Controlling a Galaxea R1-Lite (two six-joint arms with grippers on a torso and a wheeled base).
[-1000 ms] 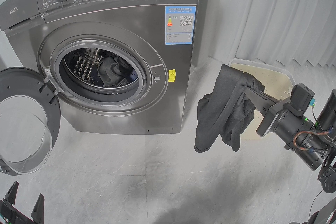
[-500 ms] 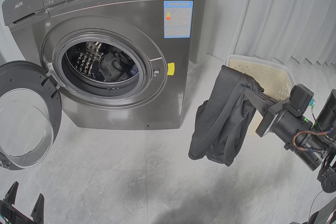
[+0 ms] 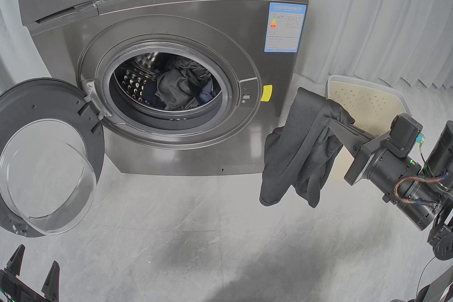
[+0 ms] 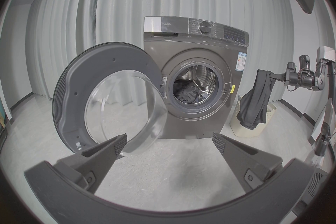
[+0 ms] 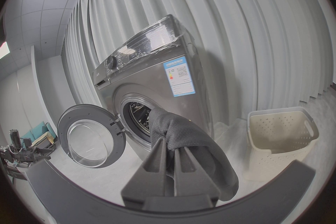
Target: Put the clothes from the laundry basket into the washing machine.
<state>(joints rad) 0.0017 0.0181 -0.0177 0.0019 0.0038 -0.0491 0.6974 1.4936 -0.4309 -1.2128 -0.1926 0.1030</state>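
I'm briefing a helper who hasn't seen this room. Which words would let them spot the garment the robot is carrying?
Find the grey front-loading washing machine with its door swung open. To its right, before the cream laundry basket, the right gripper is shut on a dark grey garment. Unlike the dark clothes inside the drum, it hangs in mid-air.

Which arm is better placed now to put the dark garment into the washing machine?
Right. The right gripper is shut on the dark garment, hanging beside the washing machine, whose door stands open. The left gripper is open, empty, high above the floor.
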